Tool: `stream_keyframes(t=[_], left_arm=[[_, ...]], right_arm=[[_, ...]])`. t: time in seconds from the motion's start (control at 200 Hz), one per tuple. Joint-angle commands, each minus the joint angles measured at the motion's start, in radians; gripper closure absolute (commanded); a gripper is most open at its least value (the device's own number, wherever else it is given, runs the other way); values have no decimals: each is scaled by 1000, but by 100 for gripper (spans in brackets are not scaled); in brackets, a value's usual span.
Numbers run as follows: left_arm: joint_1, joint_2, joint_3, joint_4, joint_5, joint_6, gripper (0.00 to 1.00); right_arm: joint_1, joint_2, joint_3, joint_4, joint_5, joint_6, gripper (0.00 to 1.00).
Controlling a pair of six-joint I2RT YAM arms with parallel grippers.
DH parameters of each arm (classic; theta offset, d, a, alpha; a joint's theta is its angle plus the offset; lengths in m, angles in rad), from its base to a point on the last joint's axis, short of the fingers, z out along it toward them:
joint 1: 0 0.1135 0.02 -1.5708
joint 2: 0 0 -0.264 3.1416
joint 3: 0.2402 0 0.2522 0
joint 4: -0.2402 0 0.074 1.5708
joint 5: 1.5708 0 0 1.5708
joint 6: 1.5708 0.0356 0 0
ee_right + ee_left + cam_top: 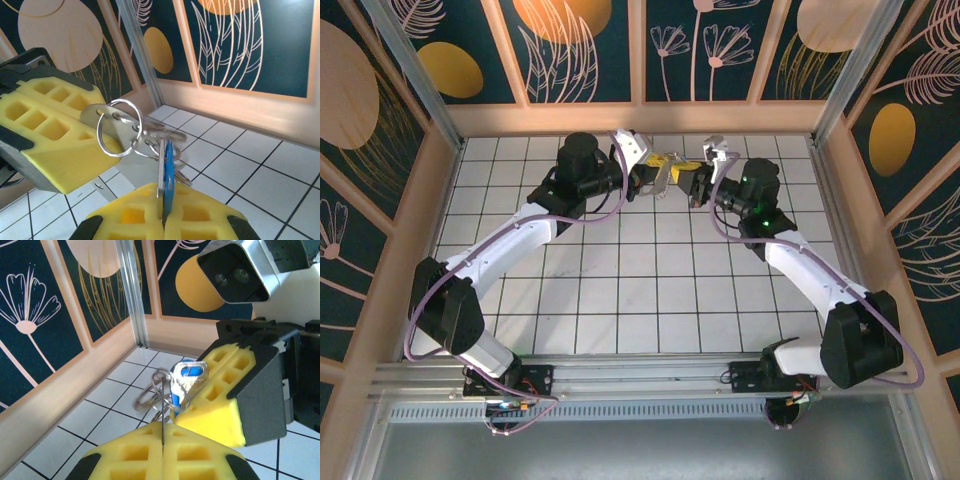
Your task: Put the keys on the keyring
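Observation:
Both grippers meet in the air over the far middle of the tiled table. My left gripper (660, 176) (163, 434) is shut on the thin edge of the keyring (163, 400), a flat silver plate (125, 150) with holes and several split rings (146, 396) hanging from it. My right gripper (690, 180) (165, 197) is shut on the keys, a blue-headed silver key (169, 167) (189, 373) standing upright between its yellow pads. The key's top touches the cluster of rings. Whether it is threaded onto a ring I cannot tell.
White tiled floor (620, 290) lies below both arms. Wooden walls with dark floral panels (640, 115) and aluminium corner posts (131, 295) enclose the table. The right wrist's camera housing (235, 272) looms close above the right gripper's pads.

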Motion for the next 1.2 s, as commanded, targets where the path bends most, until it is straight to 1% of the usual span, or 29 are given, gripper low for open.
stream_keyframes(t=[0.0,0.335,0.516,0.681,0.866,1.021,1.191], left_arm=[[-1,-27,6,24,28,17,100],[-2,-27,6,34,39,13,100],[-2,-24,9,35,43,12,100],[-3,-22,8,34,42,12,100],[-3,-22,9,34,30,14,100],[-3,-30,-5,66,-34,8,100],[-2,-37,-16,86,-48,6,100]], right_arm=[[-8,-29,9,-13,0,-15,100],[13,3,63,-47,-31,-26,100],[44,6,68,-45,-22,-28,100],[48,8,73,-67,-6,-45,100],[29,-20,51,-79,22,-51,100],[1,-58,26,-87,31,-43,100],[-9,-73,38,-128,32,-51,100]])
